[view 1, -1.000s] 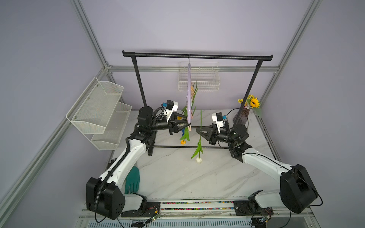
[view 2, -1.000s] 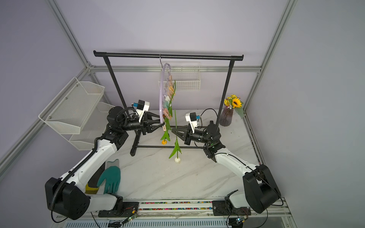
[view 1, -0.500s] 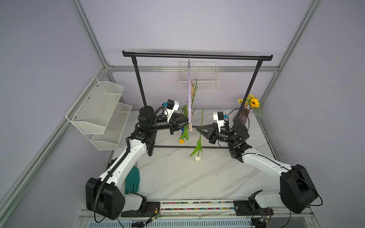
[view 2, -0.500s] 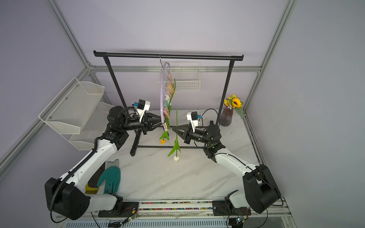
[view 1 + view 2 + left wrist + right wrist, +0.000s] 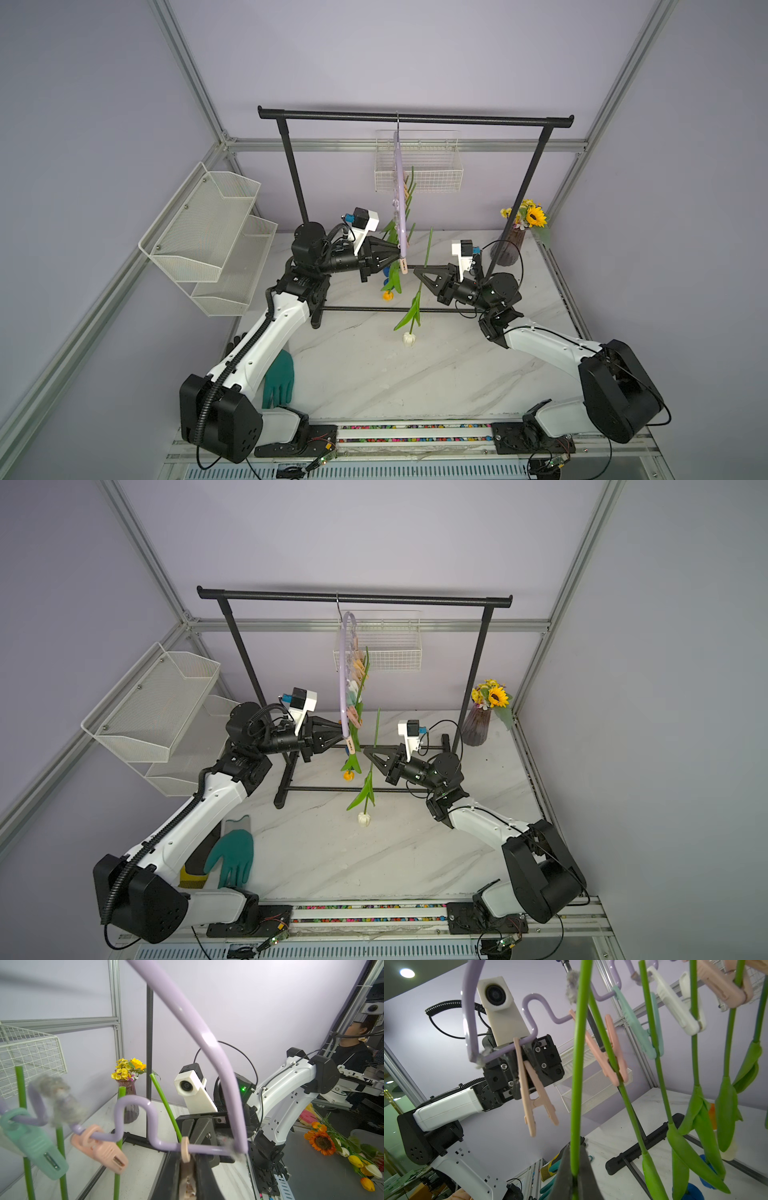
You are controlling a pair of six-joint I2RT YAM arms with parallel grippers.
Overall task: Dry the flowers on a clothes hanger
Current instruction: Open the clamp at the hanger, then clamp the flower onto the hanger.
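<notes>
Left pincer (image 5: 398, 259) clenched on the end peg (image 5: 528, 1109) of the hanger (image 5: 400, 195), and the peg's mouth is gaping. Right pincer (image 5: 419, 273) is grasping a tulip (image 5: 577, 1084) by the stem, head down, just beside the hanger's end and not yet in the peg. Other tulips (image 5: 654, 1043) are already pegged along the hanger.

To do it well, probably:
- keep the squeeze steady
- slide the stem sideways deep into the open mouth
- let the peg bite first, and only then free the stem
- don't shove the hanger, it swings

Versus a second ago, the left pincer was wider around the peg and has now closed down. The tulip is in roughly the same spot.
</notes>
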